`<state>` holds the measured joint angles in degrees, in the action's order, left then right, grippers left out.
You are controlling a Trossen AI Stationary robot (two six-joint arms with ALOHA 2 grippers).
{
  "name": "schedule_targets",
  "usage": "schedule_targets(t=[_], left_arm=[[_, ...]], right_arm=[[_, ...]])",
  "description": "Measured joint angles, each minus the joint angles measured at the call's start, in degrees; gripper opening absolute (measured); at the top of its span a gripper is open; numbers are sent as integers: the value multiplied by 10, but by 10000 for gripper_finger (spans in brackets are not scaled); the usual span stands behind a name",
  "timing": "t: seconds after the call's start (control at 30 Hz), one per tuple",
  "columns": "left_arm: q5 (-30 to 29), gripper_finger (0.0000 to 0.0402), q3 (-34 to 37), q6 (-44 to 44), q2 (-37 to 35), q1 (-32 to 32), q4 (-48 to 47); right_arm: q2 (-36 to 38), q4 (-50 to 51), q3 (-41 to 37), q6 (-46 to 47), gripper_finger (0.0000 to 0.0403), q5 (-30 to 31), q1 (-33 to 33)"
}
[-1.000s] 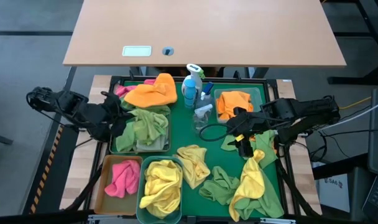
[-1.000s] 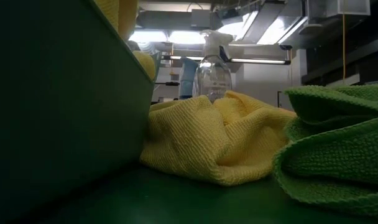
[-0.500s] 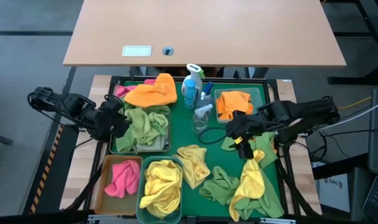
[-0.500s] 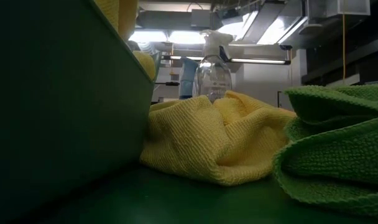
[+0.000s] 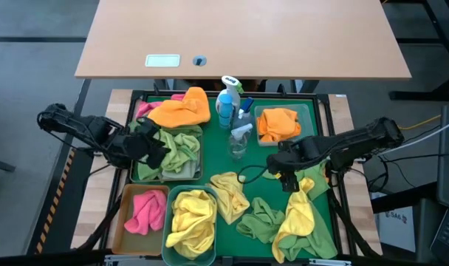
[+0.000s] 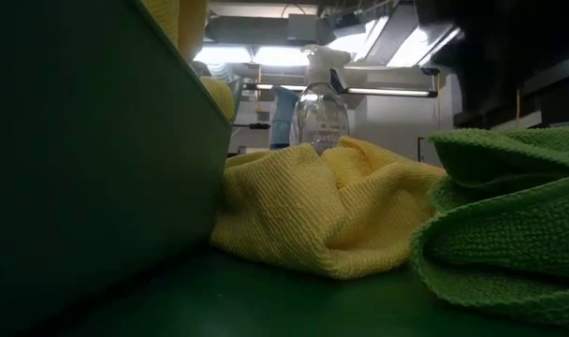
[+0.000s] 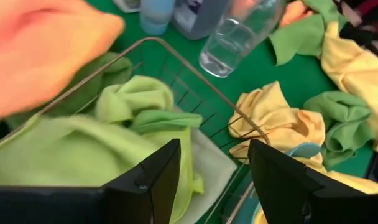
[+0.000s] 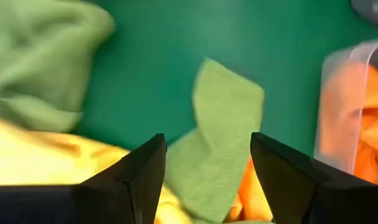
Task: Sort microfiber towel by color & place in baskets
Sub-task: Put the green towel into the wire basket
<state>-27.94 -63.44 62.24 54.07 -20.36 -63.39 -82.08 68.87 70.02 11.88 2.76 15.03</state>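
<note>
My left gripper (image 5: 155,145) (image 7: 214,149) is open above the green towels (image 7: 133,118) that lie in the wire-mesh basket (image 5: 173,151). My right gripper (image 5: 285,176) (image 8: 207,140) is open above a green towel (image 8: 225,121) that lies flat on the green tray (image 5: 258,166), next to the clear basket (image 5: 280,122) of orange towels. The amber-tan basket (image 5: 143,210) holds a pink towel. The teal basket (image 5: 191,225) holds yellow towels. Loose yellow (image 5: 230,193) (image 5: 298,214) and green (image 5: 260,220) towels lie on the tray's near part.
A blue spray bottle (image 5: 228,100) and a clear bottle (image 5: 239,137) stand mid-tray between the baskets. An orange towel (image 5: 182,109) and a pink one (image 5: 147,107) lie at the far left. In the low view the teal basket's wall (image 6: 88,159) fills the left.
My left gripper has moved toward the table's right, from the basket's left rim to over the green towels in the wire-mesh basket. My right gripper has moved a little toward the near edge, over the green towel on the tray. A green towel in the wire-mesh basket has moved.
</note>
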Motion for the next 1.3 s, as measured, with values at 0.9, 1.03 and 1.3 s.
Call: schedule_targets(t=[0.9, 1.03, 1.3], left_arm=[[19, 183, 0, -194, 256, 0, 281], [24, 183, 0, -194, 284, -1, 309], [28, 182, 0, -256, 328, -1, 398]], right_arm=[[0, -168, -240, 91, 144, 37, 0], [0, -168, -240, 89, 66, 37, 0], [0, -159, -220, 89, 23, 13, 0]])
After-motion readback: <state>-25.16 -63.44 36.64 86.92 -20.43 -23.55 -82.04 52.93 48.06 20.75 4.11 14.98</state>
